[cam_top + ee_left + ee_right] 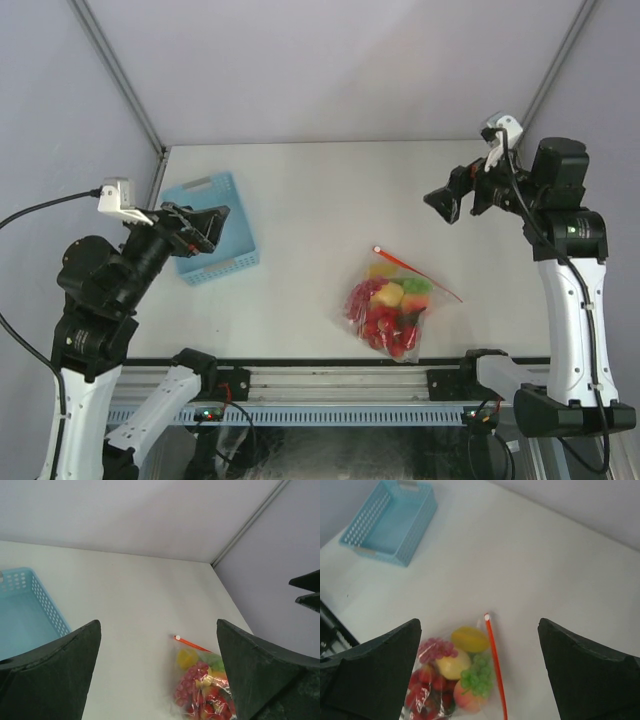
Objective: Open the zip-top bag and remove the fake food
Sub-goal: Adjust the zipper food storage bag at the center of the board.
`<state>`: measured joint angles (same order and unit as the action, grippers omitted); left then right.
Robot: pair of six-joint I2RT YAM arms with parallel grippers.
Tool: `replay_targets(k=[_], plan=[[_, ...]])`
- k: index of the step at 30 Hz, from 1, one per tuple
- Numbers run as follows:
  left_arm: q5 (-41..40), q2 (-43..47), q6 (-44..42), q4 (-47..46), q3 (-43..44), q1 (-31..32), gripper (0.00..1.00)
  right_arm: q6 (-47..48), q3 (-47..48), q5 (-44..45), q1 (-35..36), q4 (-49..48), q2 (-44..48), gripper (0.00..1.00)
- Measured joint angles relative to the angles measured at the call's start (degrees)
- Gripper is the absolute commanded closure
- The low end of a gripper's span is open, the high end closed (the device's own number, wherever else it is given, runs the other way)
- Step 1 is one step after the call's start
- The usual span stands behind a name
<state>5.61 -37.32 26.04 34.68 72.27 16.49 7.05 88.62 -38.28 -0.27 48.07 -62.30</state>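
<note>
I have two arms in view with one pincer each. The left pincer [205, 228] hangs over the single blue basket [225, 268] at the left of the bench [300, 190]. Its two fingers are spread wide with nothing between them. The right pincer [445, 203] hangs over the far right of the bench, spread just as wide and also empty.

There is one clear bag [395, 305]. It lies flat on the bench at right of centre, near the front edge, well apart from the basket and touched by neither pincer. One red zip strip [495, 665] runs along its right edge and ends in a small white tip. I cannot tell whether the zip is sealed.

All the toy food [452, 672] sits inside the bag. From the right wrist view I count two yellow pieces [470, 639], one green grape bunch [477, 677], one dark red grape bunch [435, 649] and one orange-pink fruit [467, 700]. The red pieces [422, 692] are packed too tightly to count.
</note>
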Motion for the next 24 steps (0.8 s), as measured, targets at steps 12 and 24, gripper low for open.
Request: replay_targets(k=[12, 24], plan=[[-7.3, 5.2, 2.3, 0.1, -12.2, 3.0, 0.00, 20.4, -14.7, -6.4, -1.7, 8.3, -0.6, 0.00], [-7.3, 10.4, 7.1, -5.2, -24.6, 3.5, 0.10, 42.8, -18.0, -16.3, -11.3, 15.1, -0.3, 0.00]])
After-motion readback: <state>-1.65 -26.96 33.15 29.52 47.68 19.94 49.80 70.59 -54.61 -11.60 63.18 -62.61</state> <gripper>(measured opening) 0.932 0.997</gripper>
